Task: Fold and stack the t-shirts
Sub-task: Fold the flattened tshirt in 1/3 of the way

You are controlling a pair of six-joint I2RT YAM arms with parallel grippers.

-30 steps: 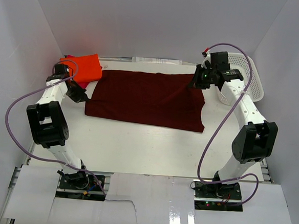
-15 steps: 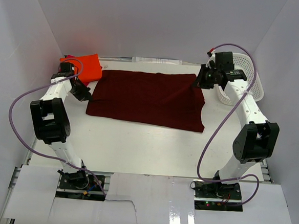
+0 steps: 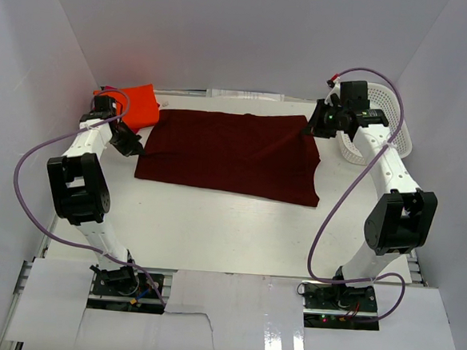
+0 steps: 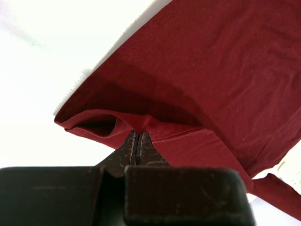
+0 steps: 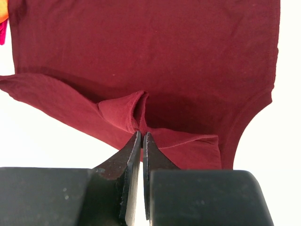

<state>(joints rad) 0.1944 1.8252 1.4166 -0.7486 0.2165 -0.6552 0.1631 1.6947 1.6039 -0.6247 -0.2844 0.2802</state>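
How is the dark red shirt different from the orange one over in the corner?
The maroon t-shirt lies spread wide across the middle; the orange t-shirt is a small folded bundle at the far left. The left gripper and right gripper pinch the maroon one's edges; neither holds the orange one. Both are plain cloth.

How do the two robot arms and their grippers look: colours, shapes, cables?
White links and bulky black joint housings form the left arm and right arm; a thin purple cable loops along each. Both the left gripper and right gripper have flat black fingers tapering to thin tips.
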